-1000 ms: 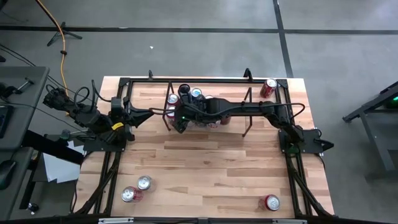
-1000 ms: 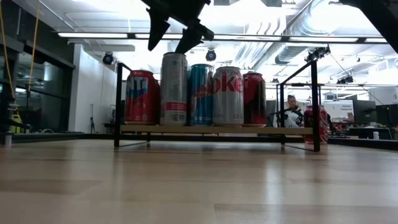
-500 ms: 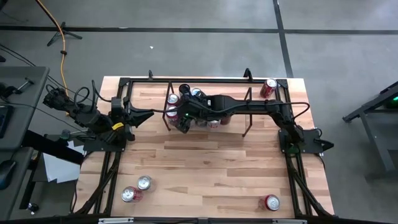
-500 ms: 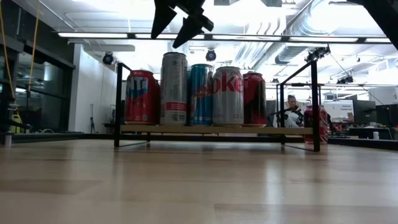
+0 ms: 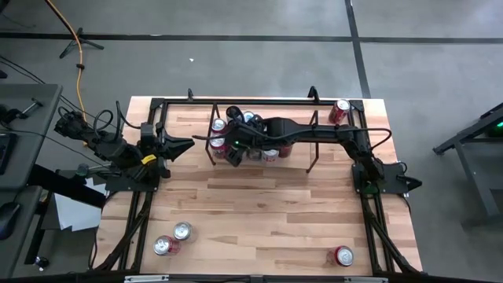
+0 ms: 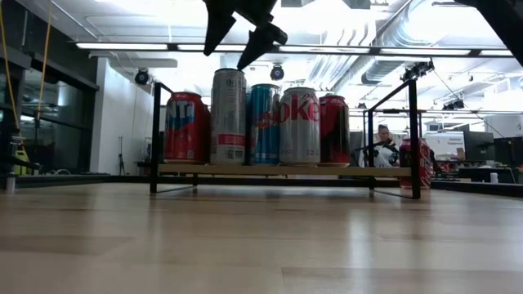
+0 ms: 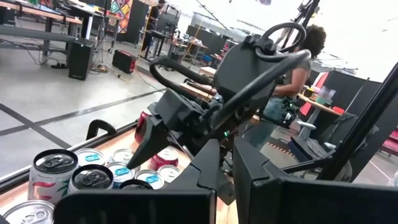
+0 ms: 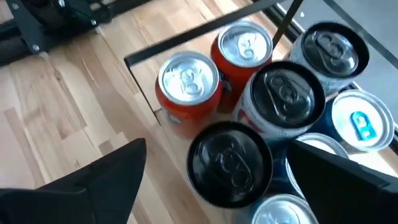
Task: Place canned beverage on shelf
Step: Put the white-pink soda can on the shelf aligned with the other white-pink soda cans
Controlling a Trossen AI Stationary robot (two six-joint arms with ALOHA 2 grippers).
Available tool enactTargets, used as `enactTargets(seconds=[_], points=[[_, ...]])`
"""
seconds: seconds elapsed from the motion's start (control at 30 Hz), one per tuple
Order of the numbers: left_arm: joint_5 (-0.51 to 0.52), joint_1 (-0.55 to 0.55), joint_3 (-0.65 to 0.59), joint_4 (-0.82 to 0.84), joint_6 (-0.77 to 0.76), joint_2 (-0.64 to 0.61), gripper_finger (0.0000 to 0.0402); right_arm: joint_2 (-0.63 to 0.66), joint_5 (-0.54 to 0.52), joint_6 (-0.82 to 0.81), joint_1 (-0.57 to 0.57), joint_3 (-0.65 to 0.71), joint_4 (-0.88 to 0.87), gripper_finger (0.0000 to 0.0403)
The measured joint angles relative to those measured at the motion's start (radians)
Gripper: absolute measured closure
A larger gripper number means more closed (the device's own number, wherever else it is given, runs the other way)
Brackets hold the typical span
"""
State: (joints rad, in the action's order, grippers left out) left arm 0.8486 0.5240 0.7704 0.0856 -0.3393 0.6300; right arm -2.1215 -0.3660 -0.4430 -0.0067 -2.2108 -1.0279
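Lifting off the tall can (image 6: 229, 117), the right gripper (image 6: 241, 41) has opened wide and empty, leaving it on the shelf (image 6: 392, 172).

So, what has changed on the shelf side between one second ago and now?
The right claw has risen a little above the tall silver can, and its fingers have spread wider; it holds nothing. It stays over the cluster of cans on the shelf. The cans did not move. The left claw stays shut beside the shelf, and the loose cans on the table lie as before.
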Motion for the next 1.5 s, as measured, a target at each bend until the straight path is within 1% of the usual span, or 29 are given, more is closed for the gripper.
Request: enactTargets(seconds=[0.3,0.57,0.67,0.9,0.97,1.13,1.27,1.4,1.5], points=[[0.000,0.000,0.000,-0.001,-0.017,0.000,0.0401,0.001,0.000,-0.008,0.003,0.064,-0.004,0.0033],[0.002,0.000,0.000,-0.001,-0.017,0.000,0.0401,0.001,-0.001,0.005,0.003,0.066,0.001,0.0039],[0.003,0.000,0.000,0.000,-0.017,0.000,0.0401,0.001,-0.001,-0.002,0.003,0.066,0.001,0.0060],[0.003,0.000,0.000,0.000,-0.017,0.000,0.0402,0.001,-0.005,-0.005,0.003,0.066,0.001,0.0148],[0.003,0.000,0.000,0.000,-0.017,0.000,0.0401,0.001,-0.006,-0.004,0.003,0.066,0.000,0.0168],[0.003,0.000,0.000,0.000,-0.017,0.000,0.0402,0.002,-0.012,0.022,0.003,0.065,-0.001,0.0190],[0.003,0.000,0.000,0.000,-0.016,0.000,0.0401,0.002,-0.002,0.104,0.003,0.065,0.003,0.0203],[0.003,0.000,0.000,0.001,-0.007,0.000,0.0402,0.002,0.028,0.200,0.000,0.065,0.005,0.0236],[0.003,0.000,0.000,0.000,-0.007,0.000,0.0401,0.003,0.063,0.216,-0.007,0.064,0.008,0.0261]])
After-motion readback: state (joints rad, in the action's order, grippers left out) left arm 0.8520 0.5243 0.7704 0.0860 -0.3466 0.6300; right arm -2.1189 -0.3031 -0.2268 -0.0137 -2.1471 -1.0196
